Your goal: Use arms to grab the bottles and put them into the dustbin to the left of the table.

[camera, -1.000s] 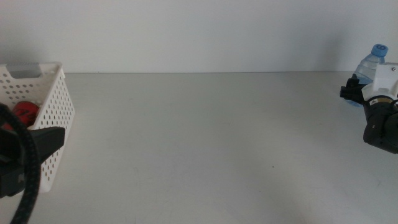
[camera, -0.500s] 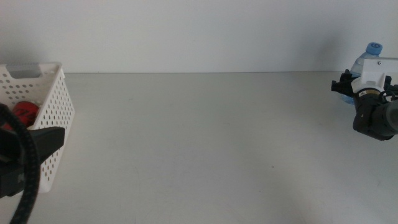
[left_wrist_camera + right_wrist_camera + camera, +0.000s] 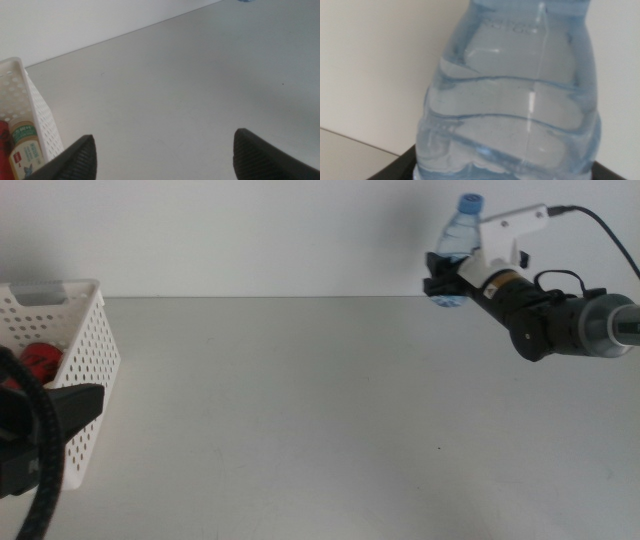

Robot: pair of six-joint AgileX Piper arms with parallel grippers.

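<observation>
**benchrat:** Going left to right: the white perforated dustbin [image 3: 70, 330] sits at the left end of the grey surface [image 3: 320, 410]. It already holds a red can [image 3: 40, 360], and the left wrist view shows the yellow tea bottle [image 3: 25, 150] with its green-white label lying in there too. The left tool [image 3: 162, 152] hangs just beside the dustbin with its two tips spread wide and nothing between them. That arm looks parked.

**servo_sam:** And on the right?

**benchrat:** The right tool [image 3: 448, 280] is up in the air over the far right part of the surface, pinching the small clear water bottle [image 3: 458, 240] low on its body. The blue cap [image 3: 470, 202] is on top and the bottle is upright or close to it. The right wrist view is pretty much all bottle [image 3: 510, 100], with the dark jaws hugging the base.

**servo_sam:** So it's the carry step, last bottle?

**benchrat:** That's my read. Two are in, and the third is lifted but well away from the dustbin. The next move needs a short shift left and down to the middle of the surface. The bottle has to come down to the surface, and the tool shouldn't let go until it's standing there. It also has to stay clear of the left tool parked near the dustbin. The bottle is thin plastic, so it could slip or crumple in the grip.
</observation>
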